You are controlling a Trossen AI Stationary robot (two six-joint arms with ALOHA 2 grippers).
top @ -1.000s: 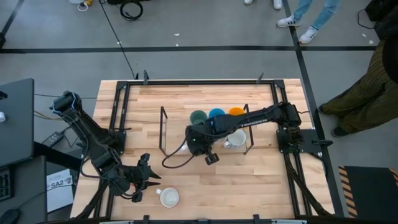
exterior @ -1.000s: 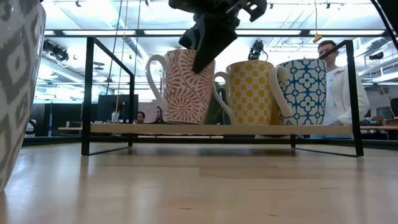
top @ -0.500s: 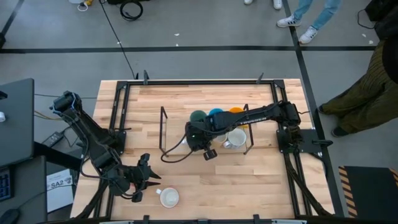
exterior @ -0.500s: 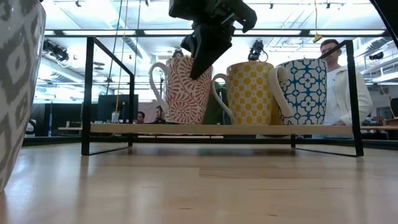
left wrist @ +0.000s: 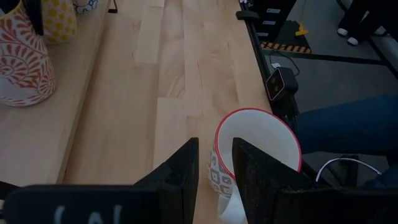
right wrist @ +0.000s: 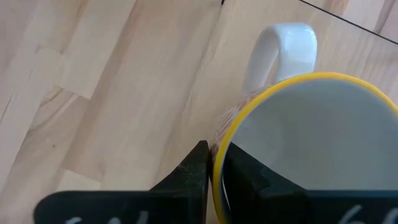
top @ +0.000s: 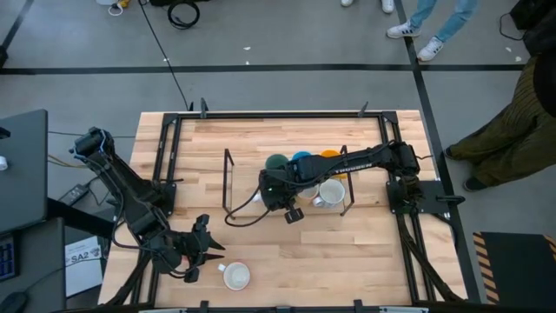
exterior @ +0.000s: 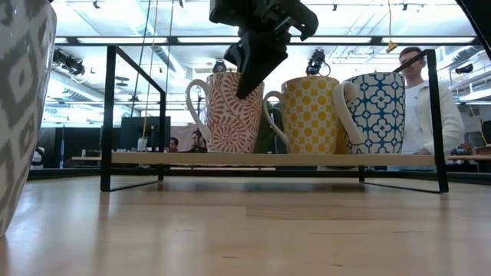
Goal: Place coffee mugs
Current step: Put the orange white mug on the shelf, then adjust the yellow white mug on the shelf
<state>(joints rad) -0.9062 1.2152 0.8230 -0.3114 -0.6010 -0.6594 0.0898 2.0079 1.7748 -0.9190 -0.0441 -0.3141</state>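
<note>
**Presently: mug held by its rim at the rack, tipping risk on release**

Item 1, left side. The left end effector (top: 208, 249) waits well above the tabletop (top: 347, 252). Its fingers stand apart and hold nothing. A grey-patterned, red-rimmed mug (left wrist: 255, 134) stands upright just beyond them.

Item 2, centre. The wire rack (exterior: 107, 115) carries a front row on its wooden shelf: a red-patterned mug (exterior: 230, 115), a yellow mug (exterior: 311, 115) and a blue-patterned mug (exterior: 377, 111), all upright. The red-patterned mug is closest to the yellow one, its neighbour.

Item 3, right arm. The right end effector (exterior: 249, 80) comes down from above and is clamped on the rim wall of the red-patterned mug, one finger inside and one outside.

Hazards, as judged:
- A lift before the fingers part fully would drag the mug up or tilt it.
- A sideways exit could knock it against the yellow mug's handle.
- The left fingers, set close to the grey-patterned mug, could nudge it if they advance off-centre.

View notes:
- The low view alone shows the mug's base level with the shelf, though actual contact cannot be confirmed.
- The right wrist view alone shows the fingers straddling the wall.
- The high view alone shows further mugs with dark green, blue and orange interiors along the rack's far side.
</note>
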